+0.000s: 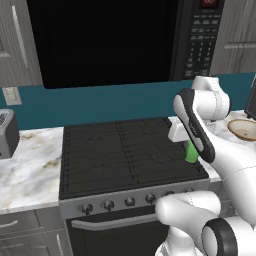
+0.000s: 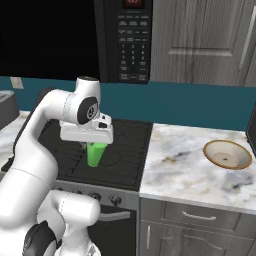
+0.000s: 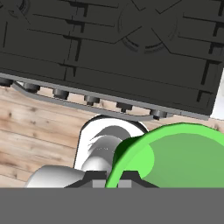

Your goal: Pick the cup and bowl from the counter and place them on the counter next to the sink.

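Observation:
My gripper (image 2: 96,146) is shut on the rim of the small bright-green cup (image 2: 96,155), holding it upright in the air in front of the black stove (image 2: 125,150). In the left base view the cup (image 1: 191,151) hangs under the hand, half hidden by my forearm. The hand view has the cup's rim (image 3: 175,157) pinched between the fingertips (image 3: 95,177). The tan bowl (image 2: 227,154) rests on the marble counter (image 2: 185,167) to the right of the stove, well clear of the gripper; it also sits at the right edge (image 1: 244,130). The sink is out of view.
A black microwave (image 1: 110,40) hangs above the stove. A grey toaster (image 1: 7,132) stands on the left counter (image 1: 27,167). A dark appliance (image 1: 252,100) is at the right edge behind the bowl. Stove knobs (image 1: 107,204) line the front; wood floor (image 3: 35,127) lies below.

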Available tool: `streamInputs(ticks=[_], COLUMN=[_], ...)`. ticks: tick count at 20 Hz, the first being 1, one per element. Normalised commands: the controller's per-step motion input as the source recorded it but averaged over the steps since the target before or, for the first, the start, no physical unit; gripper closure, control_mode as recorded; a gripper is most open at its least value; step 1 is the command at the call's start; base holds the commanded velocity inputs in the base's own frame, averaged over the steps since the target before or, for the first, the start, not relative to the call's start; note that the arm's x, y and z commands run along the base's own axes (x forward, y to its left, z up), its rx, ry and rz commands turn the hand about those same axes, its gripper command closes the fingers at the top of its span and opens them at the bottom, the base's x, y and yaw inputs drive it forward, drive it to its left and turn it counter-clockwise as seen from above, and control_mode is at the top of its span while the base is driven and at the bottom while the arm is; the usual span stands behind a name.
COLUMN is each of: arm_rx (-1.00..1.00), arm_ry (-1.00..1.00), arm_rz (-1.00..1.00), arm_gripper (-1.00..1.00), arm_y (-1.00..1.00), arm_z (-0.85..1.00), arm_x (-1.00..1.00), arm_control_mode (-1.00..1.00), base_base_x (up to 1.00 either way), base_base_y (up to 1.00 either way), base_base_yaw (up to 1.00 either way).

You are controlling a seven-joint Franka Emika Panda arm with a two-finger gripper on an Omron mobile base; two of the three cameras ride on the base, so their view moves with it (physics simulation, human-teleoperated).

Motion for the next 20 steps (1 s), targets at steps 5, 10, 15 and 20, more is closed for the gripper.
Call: streamInputs(ticks=[5,10,15,20], arm_rx=[0.0,0.0,0.0,0.0], arm_ry=[0.0,0.0,0.0,0.0], arm_rz=[0.0,0.0,0.0,0.0], arm_gripper=[1.0,1.0,1.0,1.0], arm_y=[0.0,0.0,0.0,0.0], arm_z=[0.0,0.0,0.0,0.0], arm_x=[0.0,0.0,0.0,0.0], arm_control_mode=[1.0,1.0,1.0,1.0], base_base_x=[-0.95,-0.32,0.0,0.0], base_base_y=[0.16,0.07,0.91,0.91], base_base_yaw=[0.01,0.01,0.51,0.8])
